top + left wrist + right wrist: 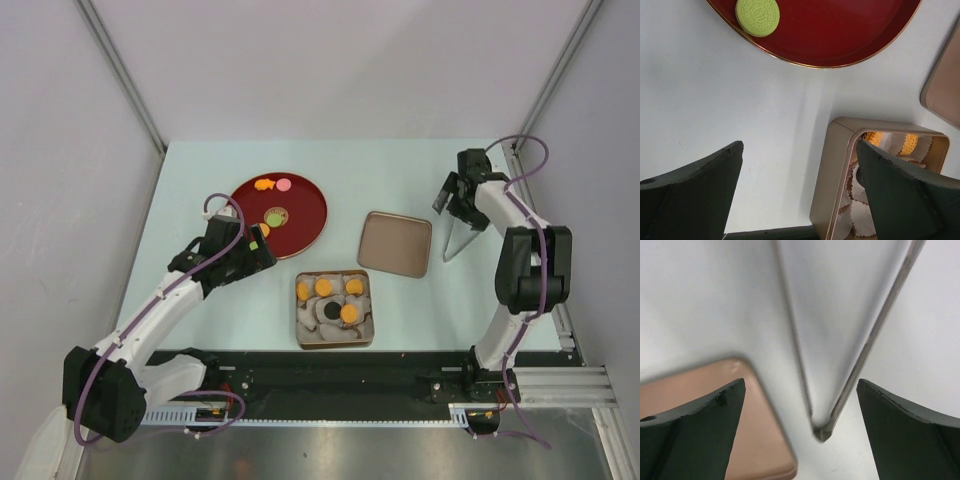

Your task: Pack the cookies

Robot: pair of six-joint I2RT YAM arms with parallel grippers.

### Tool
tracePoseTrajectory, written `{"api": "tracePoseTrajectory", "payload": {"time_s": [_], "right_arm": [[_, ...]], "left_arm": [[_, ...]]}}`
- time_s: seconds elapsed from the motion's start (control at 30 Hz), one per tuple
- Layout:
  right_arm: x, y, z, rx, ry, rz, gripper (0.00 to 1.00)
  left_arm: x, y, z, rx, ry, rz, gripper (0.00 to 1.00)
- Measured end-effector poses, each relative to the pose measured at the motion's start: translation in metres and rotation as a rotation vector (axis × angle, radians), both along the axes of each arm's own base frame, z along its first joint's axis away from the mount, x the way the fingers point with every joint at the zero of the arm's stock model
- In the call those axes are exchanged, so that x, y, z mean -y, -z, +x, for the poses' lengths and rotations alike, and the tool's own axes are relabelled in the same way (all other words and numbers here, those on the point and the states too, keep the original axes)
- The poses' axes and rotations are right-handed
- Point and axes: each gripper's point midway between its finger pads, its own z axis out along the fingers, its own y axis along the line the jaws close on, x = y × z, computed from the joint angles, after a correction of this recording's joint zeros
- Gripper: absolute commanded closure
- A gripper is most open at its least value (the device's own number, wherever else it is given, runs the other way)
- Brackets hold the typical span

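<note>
Looking at the cookies (324, 287) first, I see four orange ones and one dark brown cookie (330, 311) lying flat among white paper cups (860, 210) inside the gold tin (832, 170). The tin sits just to the right of my left gripper (800, 144), a little nearer the arm bases. More cookies lie on the red plate (840, 45) just ahead of that gripper. A green cookie (758, 16) with an embossed face lies closest to it, with an orange one close beside. On the plate's far side, a pink cookie (284, 184) lies next to a small orange cluster, and I cannot tell how many are in it.

The left gripper is spread wide with nothing between its fingers, over bare table (400, 170) between plate and tin. The left arm stretches forward and to the right from its base, low over the table, with the wrist aimed toward the plate's near rim.

My right gripper (801, 382) is also spread wide and holds nothing. The tin's lid (395, 243) lies flat just to its left, and one rounded corner shows beside the left finger in the right wrist view. The right arm stands folded with its elbow high, and its forearm reaches away from the base with the gripper pointing down at the table.
</note>
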Motion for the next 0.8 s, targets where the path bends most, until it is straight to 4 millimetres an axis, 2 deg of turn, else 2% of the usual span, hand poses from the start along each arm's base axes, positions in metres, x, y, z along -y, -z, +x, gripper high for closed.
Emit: {"api": "tracePoseTrajectory", "payload": {"time_s": [0.1,0.17,0.27,0.33,0.37,0.43,0.57,0.8], "right_arm": [[-0.028,-0.035,0.003,0.085,-0.071,-0.008,0.01],[-0.050,-0.047,0.001,0.113,-0.131,-0.009,0.02],[-0.082,-0.046,-0.004,0.105,-0.227,-0.012,0.11],[-0.099,-0.035,-0.011,0.080,-0.282,-0.014,0.19],[-0.104,-0.028,-0.016,0.062,-0.299,-0.010,0.20],[-0.106,-0.012,-0.027,0.023,-0.313,-0.004,0.21],[-0.094,0.014,-0.041,-0.053,-0.292,-0.004,0.21],[-0.084,0.031,-0.042,-0.092,-0.275,-0.008,0.25]], "left_arm": [[0.000,0.000,0.000,0.000,0.000,0.000,0.00],[0.000,0.000,0.000,0.000,0.000,0.000,0.00],[0.000,0.000,0.000,0.000,0.000,0.000,0.00],[0.000,0.000,0.000,0.000,0.001,0.000,0.00],[0.000,0.000,0.000,0.000,0.001,0.000,0.00],[0.000,0.000,0.000,0.000,0.002,0.001,0.00],[0.001,0.000,0.000,0.000,0.006,0.003,0.00],[0.001,0.000,-0.001,0.000,0.009,0.005,0.00]]}}
